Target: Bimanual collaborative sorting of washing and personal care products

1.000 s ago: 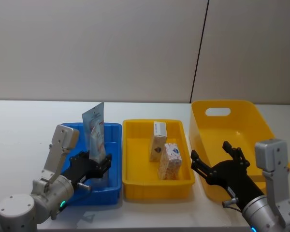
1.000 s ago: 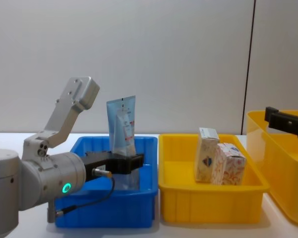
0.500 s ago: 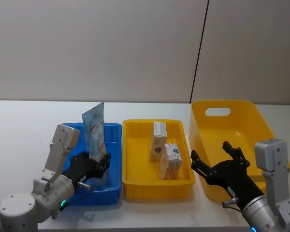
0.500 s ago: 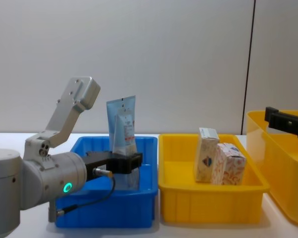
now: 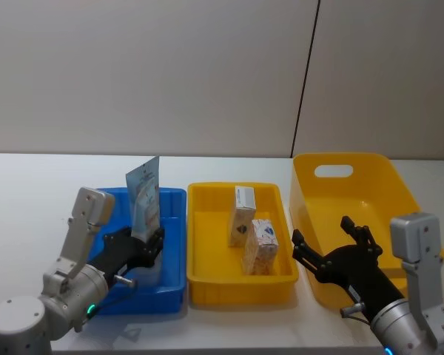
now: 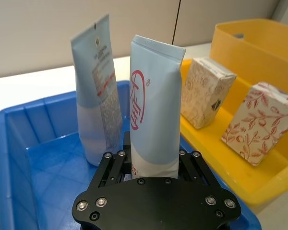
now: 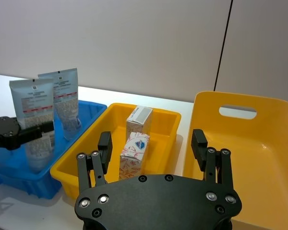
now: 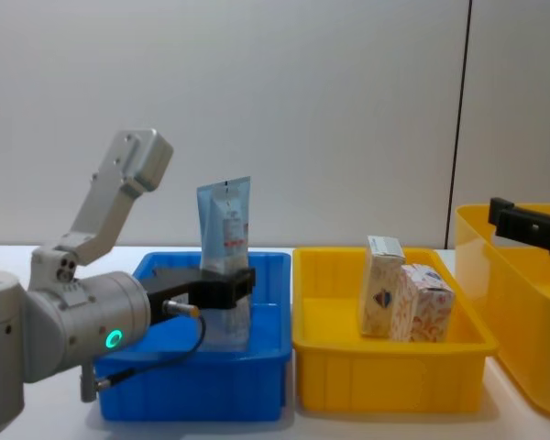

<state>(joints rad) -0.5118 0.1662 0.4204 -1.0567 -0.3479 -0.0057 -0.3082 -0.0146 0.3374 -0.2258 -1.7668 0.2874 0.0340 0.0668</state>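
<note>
Blue tray, left end of the surface: the left claw is closed on the lower body of a pale-blue squeeze tube and holds it upright. A second pale-blue squeeze tube stands just beside the tube, and any sideways sweep could topple it. The soft tube might also buckle or slip. The tube has a red emblem and a flat crimped top. The right claw hovers wide open and empty, near the large yellow bin.
</note>
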